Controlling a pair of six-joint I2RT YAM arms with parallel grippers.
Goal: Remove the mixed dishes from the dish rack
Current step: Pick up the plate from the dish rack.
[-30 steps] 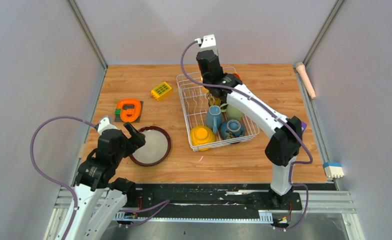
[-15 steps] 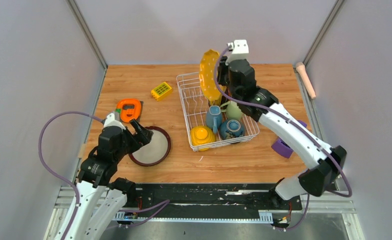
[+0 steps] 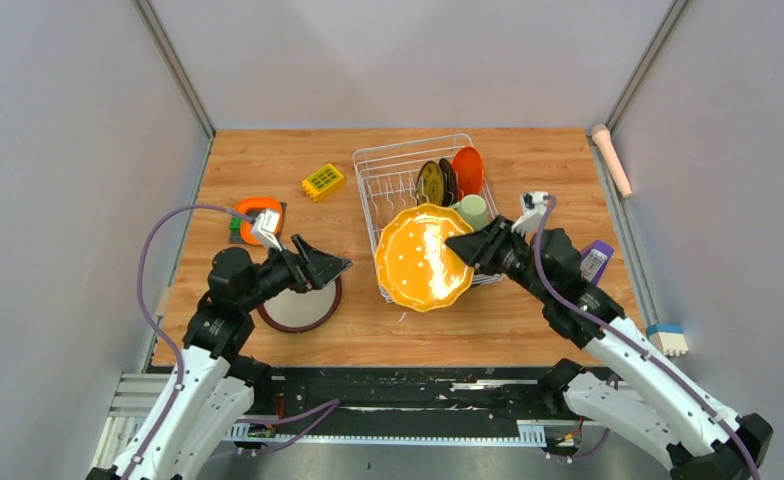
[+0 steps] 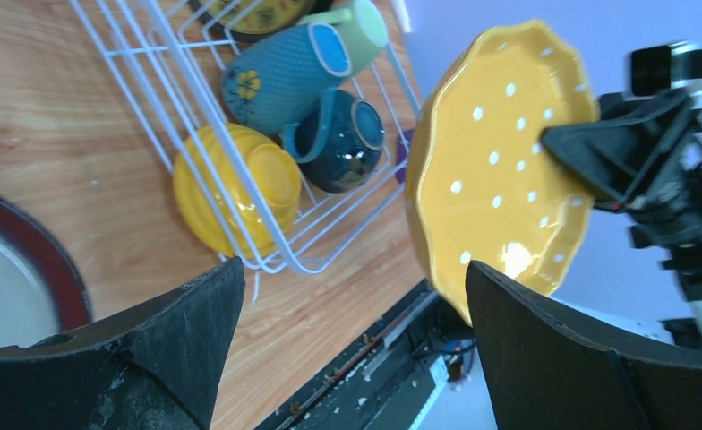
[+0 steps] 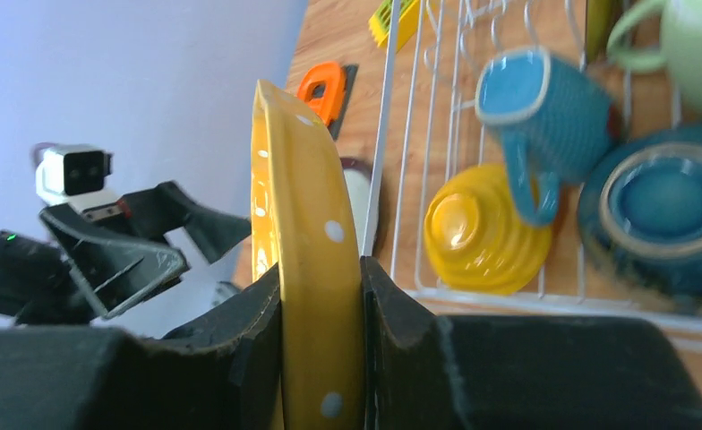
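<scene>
My right gripper (image 3: 465, 245) is shut on the rim of a yellow dotted plate (image 3: 423, 258) and holds it in the air over the near end of the white dish rack (image 3: 368, 165). In the right wrist view the plate (image 5: 303, 206) stands edge-on between my fingers (image 5: 240, 331). My left gripper (image 3: 328, 262) is open and empty, left of the plate and apart from it, above a dark-rimmed plate (image 3: 293, 310) on the table. The rack holds a dark brown plate (image 3: 430, 183), an orange plate (image 3: 468, 170), a pale green mug (image 3: 473, 210), a blue mug (image 4: 280, 76), a yellow bowl (image 4: 235, 184) and a dark bowl (image 4: 343, 152).
A small yellow studded brick (image 3: 323, 181) and an orange round gadget (image 3: 253, 212) lie left of the rack. A purple object (image 3: 596, 258) sits right of my right arm. A pink cylinder (image 3: 612, 160) and a white-and-blue block (image 3: 666, 340) lie along the right edge.
My right arm has lifted the yellow plate out of the rack's far end and swung it down toward the near side. My left gripper has risen and moved right toward the plate.
</scene>
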